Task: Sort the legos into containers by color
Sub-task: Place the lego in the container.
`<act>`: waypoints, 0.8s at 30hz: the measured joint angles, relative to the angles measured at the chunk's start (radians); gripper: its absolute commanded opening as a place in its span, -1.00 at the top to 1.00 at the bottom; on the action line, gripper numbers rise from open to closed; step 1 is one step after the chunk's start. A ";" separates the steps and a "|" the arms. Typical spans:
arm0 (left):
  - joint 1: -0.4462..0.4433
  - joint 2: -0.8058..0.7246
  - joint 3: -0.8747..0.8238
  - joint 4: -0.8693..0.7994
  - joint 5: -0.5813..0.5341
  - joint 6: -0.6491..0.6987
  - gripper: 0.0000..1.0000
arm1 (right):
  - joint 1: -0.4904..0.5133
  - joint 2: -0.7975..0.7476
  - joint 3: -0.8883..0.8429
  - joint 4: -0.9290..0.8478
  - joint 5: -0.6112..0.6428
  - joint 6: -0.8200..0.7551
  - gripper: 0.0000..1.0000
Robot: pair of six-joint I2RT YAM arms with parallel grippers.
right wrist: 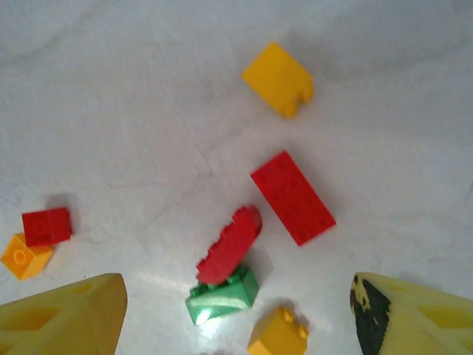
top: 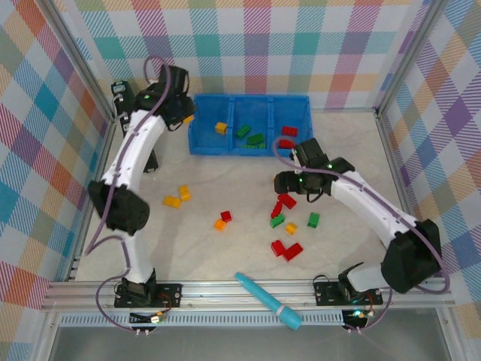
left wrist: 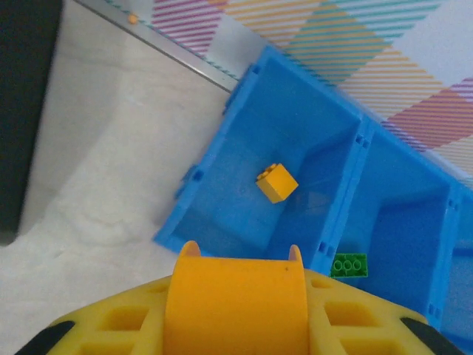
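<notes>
Left pincer (top: 183, 116) was over the left end of the blue bin (top: 197, 143), which stood at the middle of the table's (top: 361, 150) far edge. It was clamped on a held yellow-orange brick (left wrist: 235, 303), seen up close between my yellow fingers in the left wrist view.

The bin's left compartment had one yellow-orange cube (left wrist: 276, 182) lying tilted on its floor. The middle compartment had green bricks (top: 256, 140). The right compartment had two red bricks (top: 289, 131).

Right pincer (top: 281, 183) hovered wide open, nothing between its fingers (right wrist: 66, 318), over the loose cluster right of the table's centre. Under it:
- A long red brick (right wrist: 293, 197) lay flat.
- A rounded red piece (right wrist: 229, 244) leaned on a green brick (right wrist: 222, 296).
- A yellow brick (right wrist: 278, 78) lay apart from these.
- A second yellow brick (right wrist: 278, 333) sat just beside the green one.
- A small red brick (right wrist: 46, 225) touched an orange brick (right wrist: 26, 255), off to the side.

Elsewhere on the table, from the top view:
- A yellow pair (top: 172, 201) lay close together left of centre.
- A lone green brick (top: 313, 219) lay right of the cluster.
- A red pair (top: 285, 250) lay side by side toward the near edge.
- A teal marker (top: 267, 299) lay across the near edge rail, well apart from the bricks.
</notes>
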 measured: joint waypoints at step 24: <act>-0.007 0.543 0.292 0.087 0.053 -0.008 0.31 | 0.051 0.005 -0.285 0.088 -0.046 0.127 -0.54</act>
